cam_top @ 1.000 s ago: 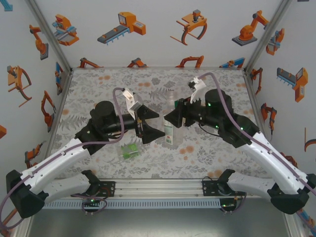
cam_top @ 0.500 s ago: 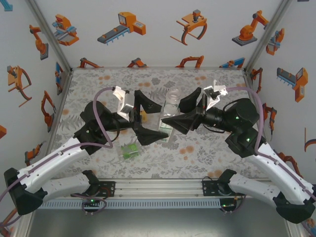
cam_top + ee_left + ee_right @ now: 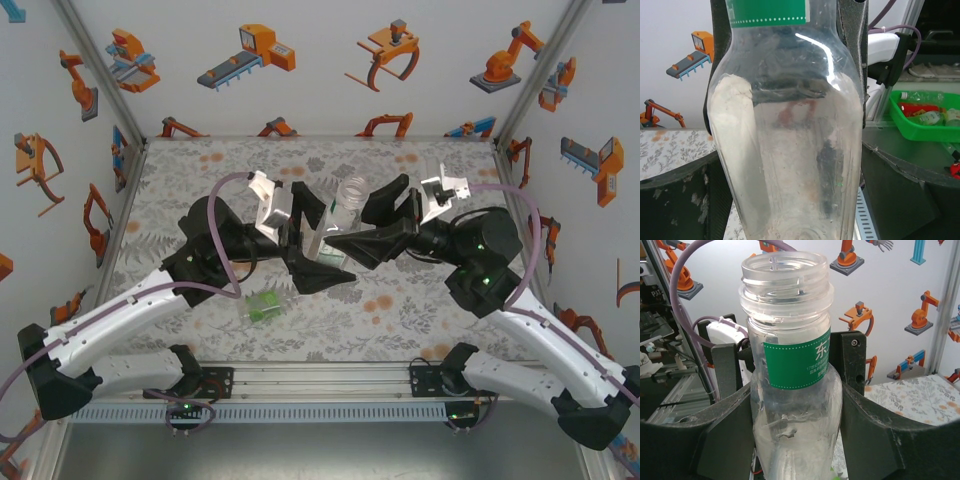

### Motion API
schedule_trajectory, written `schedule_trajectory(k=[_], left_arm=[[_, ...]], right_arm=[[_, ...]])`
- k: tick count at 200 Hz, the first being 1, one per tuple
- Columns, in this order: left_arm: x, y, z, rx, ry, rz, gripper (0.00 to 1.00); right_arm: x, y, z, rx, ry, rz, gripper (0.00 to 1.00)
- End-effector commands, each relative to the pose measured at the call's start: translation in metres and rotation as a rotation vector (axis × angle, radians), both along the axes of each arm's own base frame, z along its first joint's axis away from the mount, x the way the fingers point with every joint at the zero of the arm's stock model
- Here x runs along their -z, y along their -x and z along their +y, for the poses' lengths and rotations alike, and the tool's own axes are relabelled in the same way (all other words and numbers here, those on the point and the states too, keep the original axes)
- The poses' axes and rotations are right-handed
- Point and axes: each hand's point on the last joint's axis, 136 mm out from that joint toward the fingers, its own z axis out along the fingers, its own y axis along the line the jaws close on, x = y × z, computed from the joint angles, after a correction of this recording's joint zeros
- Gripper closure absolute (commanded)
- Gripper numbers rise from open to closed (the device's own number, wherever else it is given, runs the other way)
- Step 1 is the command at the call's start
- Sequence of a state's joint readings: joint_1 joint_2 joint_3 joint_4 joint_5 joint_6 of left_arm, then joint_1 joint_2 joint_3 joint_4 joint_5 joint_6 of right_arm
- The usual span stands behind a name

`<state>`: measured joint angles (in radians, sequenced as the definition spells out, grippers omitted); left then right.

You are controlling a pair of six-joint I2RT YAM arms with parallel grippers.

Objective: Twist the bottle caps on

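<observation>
A clear bottle with a green label [image 3: 345, 205] [image 3: 790, 365] hangs tilted above the table's middle. Its threaded mouth [image 3: 785, 270] is uncovered. My right gripper [image 3: 352, 228] is shut on the bottle's body just below the label, with both pads pressed to its sides. From the other side, my left gripper [image 3: 322, 245] straddles the bottle's lower body [image 3: 790, 165]. Its fingers [image 3: 680, 200] stand open, with thin gaps to the plastic. A clear plastic packet with green in it lies on the table near the left arm.
Sticker-covered walls enclose the floral table [image 3: 200, 180] on three sides. An aluminium rail [image 3: 320, 380] runs along the near edge between the arm bases. In the left wrist view a green bin [image 3: 925, 112] of bottles stands beyond the table.
The bottle was held above the table in the right gripper. It is now lifted higher and tilted. The left gripper has swung in around its lower body and its jaws have narrowed.
</observation>
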<state>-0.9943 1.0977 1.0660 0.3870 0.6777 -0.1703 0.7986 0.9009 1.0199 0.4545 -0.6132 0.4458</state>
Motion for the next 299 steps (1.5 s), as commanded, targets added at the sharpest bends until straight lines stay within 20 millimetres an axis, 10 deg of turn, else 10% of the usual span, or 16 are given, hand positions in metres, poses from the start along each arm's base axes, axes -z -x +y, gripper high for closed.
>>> schedule_trajectory(k=[1,115,190,299], left_arm=[[-0.012,0.005,0.004,0.004,0.020,-0.041,0.16],[-0.011,0.007,0.006,0.003,0.014,-0.037,0.46],[-0.004,0.002,0.017,-0.077,-0.013,-0.045,0.48],[0.040,-0.026,0.059,-0.374,-0.179,0.052,0.64]], right_arm=[[-0.014,0.013,-0.009,-0.023,-0.058,-0.051,0.83],[-0.010,0.011,-0.011,-0.009,-0.054,-0.028,0.83],[0.005,0.001,-0.014,0.076,0.024,0.016,0.29],[0.097,-0.068,-0.020,0.435,0.385,0.236,0.27]])
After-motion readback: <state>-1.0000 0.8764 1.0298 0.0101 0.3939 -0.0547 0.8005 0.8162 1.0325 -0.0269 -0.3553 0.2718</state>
